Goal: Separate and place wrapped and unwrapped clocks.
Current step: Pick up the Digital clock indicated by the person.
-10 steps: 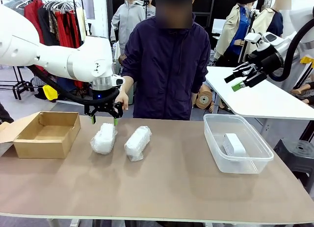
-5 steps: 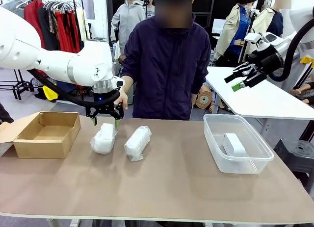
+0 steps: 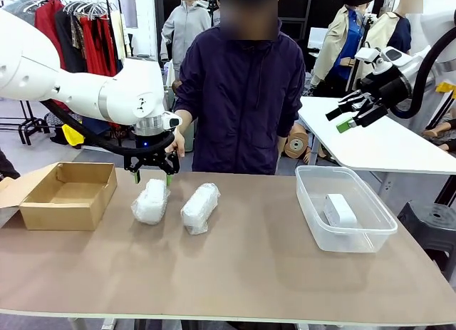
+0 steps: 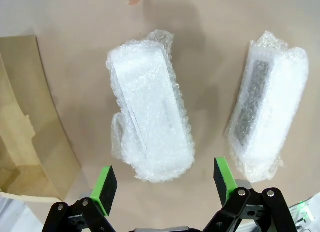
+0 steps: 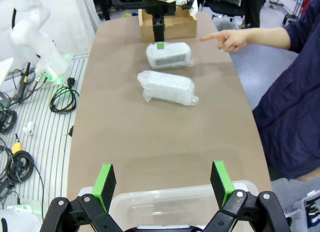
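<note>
Left gripper point(image 3: 151, 175), jaws wide, hovers over one wrapped clock point(image 3: 151, 202).
Table point(image 3: 249, 273): cardboard box point(image 3: 57, 212) at the left edge, tub point(image 3: 308, 202) with the bare clock point(image 3: 339, 210) near the right edge; the second wrapped clock point(image 3: 200, 207) lies close beside, so a skewed descent could knock it.

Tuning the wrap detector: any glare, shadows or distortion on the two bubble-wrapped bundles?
Front view: even light, left bundle and right bundle sharp, faint shadows. Left wrist view: left bundle's top nearly washed-out white, wrap texture weak; soft shadow on the table beyond it. Right wrist view: wide-angle lens slightly bows the table edges; both bundles small but in focus.
</note>
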Motion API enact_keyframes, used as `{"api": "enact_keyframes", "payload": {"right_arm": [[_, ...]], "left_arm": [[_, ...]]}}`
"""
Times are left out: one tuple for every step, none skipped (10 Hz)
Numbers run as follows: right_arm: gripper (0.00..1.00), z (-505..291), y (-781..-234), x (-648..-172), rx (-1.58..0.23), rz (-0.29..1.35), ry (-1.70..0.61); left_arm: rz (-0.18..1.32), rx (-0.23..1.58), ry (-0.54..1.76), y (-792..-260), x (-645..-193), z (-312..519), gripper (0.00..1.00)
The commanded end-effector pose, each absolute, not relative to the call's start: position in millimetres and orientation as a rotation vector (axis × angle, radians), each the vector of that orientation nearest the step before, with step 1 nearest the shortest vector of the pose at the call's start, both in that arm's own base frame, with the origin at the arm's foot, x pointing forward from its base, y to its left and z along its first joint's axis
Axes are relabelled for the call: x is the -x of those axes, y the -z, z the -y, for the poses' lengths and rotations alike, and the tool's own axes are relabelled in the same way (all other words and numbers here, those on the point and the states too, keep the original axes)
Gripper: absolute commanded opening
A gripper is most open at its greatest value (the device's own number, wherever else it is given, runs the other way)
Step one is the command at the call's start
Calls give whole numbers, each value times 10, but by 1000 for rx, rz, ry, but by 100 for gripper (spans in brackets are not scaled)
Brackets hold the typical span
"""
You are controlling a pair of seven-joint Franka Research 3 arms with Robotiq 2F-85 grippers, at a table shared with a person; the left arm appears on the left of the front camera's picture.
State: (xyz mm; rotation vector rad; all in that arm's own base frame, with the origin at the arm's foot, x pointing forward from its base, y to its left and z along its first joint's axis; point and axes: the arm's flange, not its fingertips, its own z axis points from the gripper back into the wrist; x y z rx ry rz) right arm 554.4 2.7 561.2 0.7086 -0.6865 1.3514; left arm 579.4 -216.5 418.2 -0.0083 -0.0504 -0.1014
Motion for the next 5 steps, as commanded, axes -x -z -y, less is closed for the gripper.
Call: {"api": "enact_keyframes", "payload": {"right_arm": [[100, -28, -5634, -5530, -705, 691, -1356], [100, -28, -5634, -5530, -705, 691, -1356], [100, -28, -5634, -5530, -705, 691, -1356], [100, -28, -5634, -5530, -705, 691, -1356], [100, -28, -5634, -5530, -705, 691, -1356]], "left_arm": [[87, -21, 71, -4000, -5863, 2137, 100], [90, -28, 69, -3924, -5903, 2107, 100], [94, -30, 80, -3842, -5922, 2115, 100], [98, -34, 79, -3758, -5934, 2144, 100], [111, -50, 79, -3689, -5966, 2121, 100]]}}
